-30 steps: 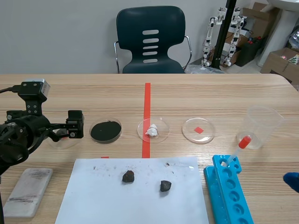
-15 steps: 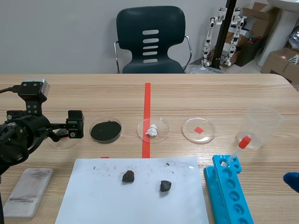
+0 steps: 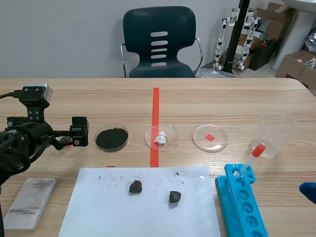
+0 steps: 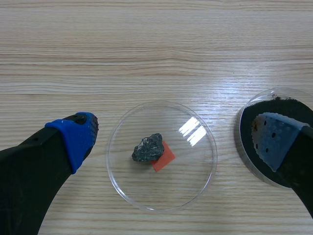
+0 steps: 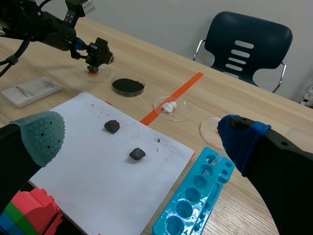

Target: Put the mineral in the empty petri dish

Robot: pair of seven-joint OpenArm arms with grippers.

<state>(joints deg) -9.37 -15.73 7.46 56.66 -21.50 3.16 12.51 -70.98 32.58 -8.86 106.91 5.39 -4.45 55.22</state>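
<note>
In the left wrist view my left gripper (image 4: 174,142) hangs open over a clear petri dish (image 4: 161,155), one finger on each side of it. A small dark mineral (image 4: 148,148) lies in that dish on a red tape square. In the scene view this gripper (image 3: 74,138) is at the table's left. Two more dark minerals (image 3: 135,186) (image 3: 175,197) lie on the white paper sheet (image 3: 98,212). An empty petri dish (image 3: 210,137) stands right of centre. My right gripper (image 5: 142,137) is open, holding nothing, raised at the near right.
Left of the red tape line is a dish of black powder (image 3: 111,138); on the line sits a dish with a white lump (image 3: 161,137). A clear beaker (image 3: 275,134), a blue rack (image 3: 242,202) with a red-topped pipette (image 3: 252,157), and a white slab (image 3: 30,202) stand around.
</note>
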